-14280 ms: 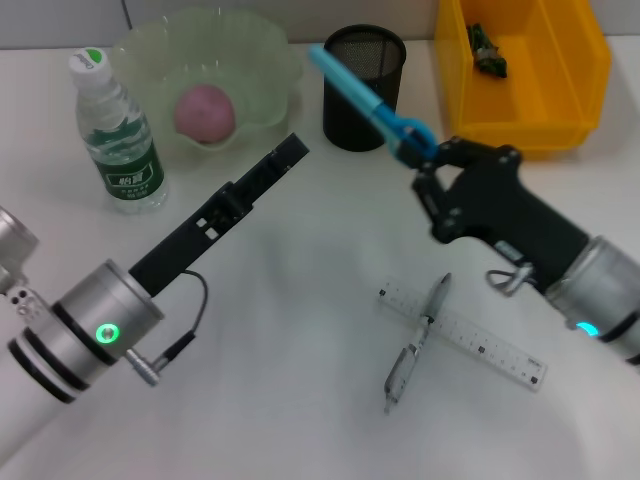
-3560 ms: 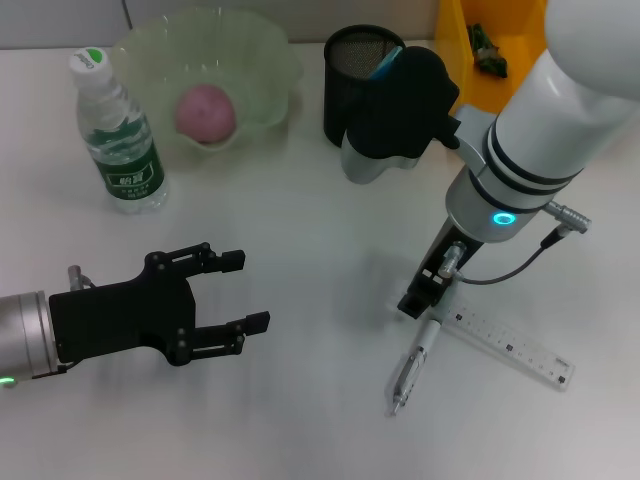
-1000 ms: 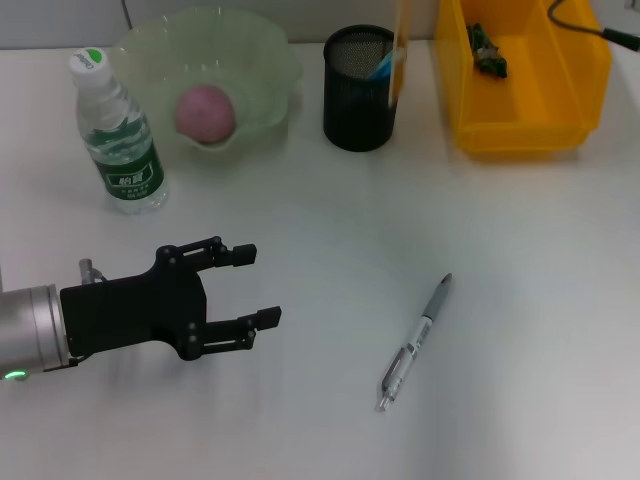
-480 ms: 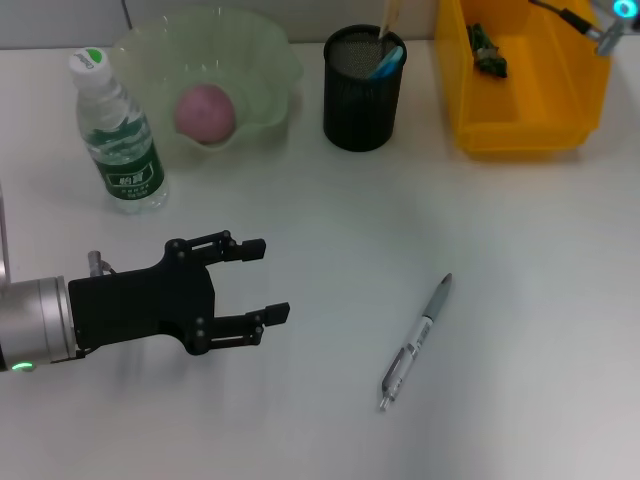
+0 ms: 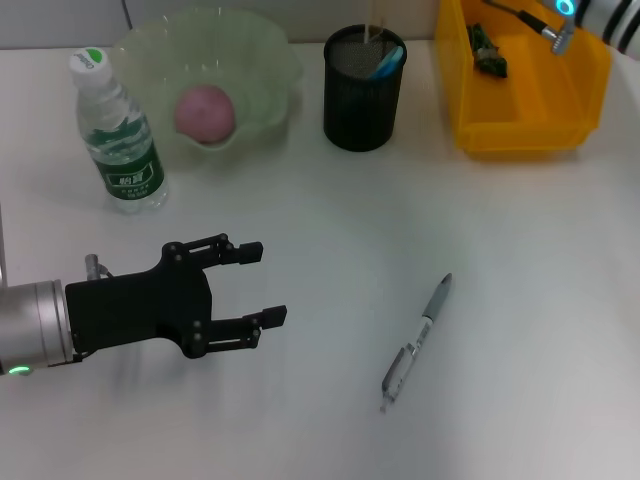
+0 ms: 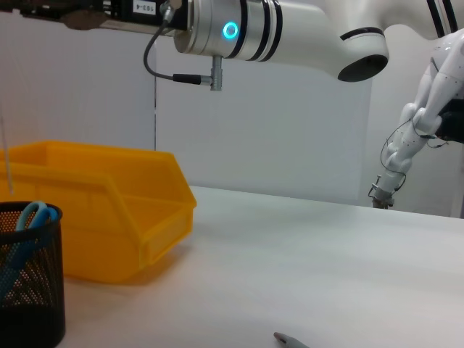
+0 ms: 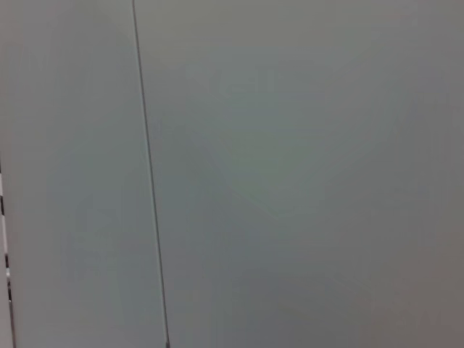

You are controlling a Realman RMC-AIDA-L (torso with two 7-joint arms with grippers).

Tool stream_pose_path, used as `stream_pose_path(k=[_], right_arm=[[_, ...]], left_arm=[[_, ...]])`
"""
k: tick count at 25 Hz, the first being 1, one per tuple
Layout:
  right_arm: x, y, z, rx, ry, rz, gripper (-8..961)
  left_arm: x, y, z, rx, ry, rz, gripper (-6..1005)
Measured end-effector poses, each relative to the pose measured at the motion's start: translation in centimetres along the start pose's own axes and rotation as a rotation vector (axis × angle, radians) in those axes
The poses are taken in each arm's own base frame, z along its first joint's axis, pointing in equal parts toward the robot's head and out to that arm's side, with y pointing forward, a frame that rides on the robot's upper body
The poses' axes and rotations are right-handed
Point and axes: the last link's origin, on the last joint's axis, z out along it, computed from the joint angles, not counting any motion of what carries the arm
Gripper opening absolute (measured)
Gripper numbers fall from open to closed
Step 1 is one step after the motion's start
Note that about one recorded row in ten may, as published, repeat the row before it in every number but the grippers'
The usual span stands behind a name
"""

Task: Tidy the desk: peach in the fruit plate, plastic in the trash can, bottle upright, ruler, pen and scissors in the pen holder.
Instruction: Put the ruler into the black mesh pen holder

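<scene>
Broadly, a white desk (image 5: 330, 230) is seen, with the yellow bin (image 5: 520, 75) at its far right, where a small dark green scrap (image 5: 487, 50) is lodged inside. At the far left a pale green fruit plate (image 5: 205, 70) is occupied by the peach (image 5: 205, 112), and beside it the bottle (image 5: 115, 135) is stood upright, its green label printed with characters too small to be read. Near the front left, the left gripper (image 5: 262, 283) is held above bare desk with its black fingers spread wide and nothing between them. Between plate and bin, the black mesh pen holder (image 5: 362, 95) is filled with blue-handled scissors (image 5: 385, 60), and a thin clear ruler (image 5: 372, 25) is still held above it. Only part of the right arm (image 5: 590, 12) is shown at the top right corner, over the bin, so whether its claw is wide or narrow cannot be told. Well apart from the holder, the pen (image 5: 417, 343) is left lying on open desk, with nothing in the way around it
</scene>
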Motion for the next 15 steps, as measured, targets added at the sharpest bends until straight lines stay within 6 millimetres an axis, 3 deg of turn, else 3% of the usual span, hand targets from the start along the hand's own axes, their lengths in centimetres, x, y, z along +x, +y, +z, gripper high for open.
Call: stream_pose_path(k=[9,15], right_arm=[[1.5,1.1,1.8,0.006,0.100,-0.029,381],[2.0,1.5,1.9,-0.011,0.127,-0.046,381]], left_arm=[[-0.1,0.0,0.0,0.001,0.000,-0.002,776],[-0.1,0.1,0.0,0.002,0.001,-0.003,776]])
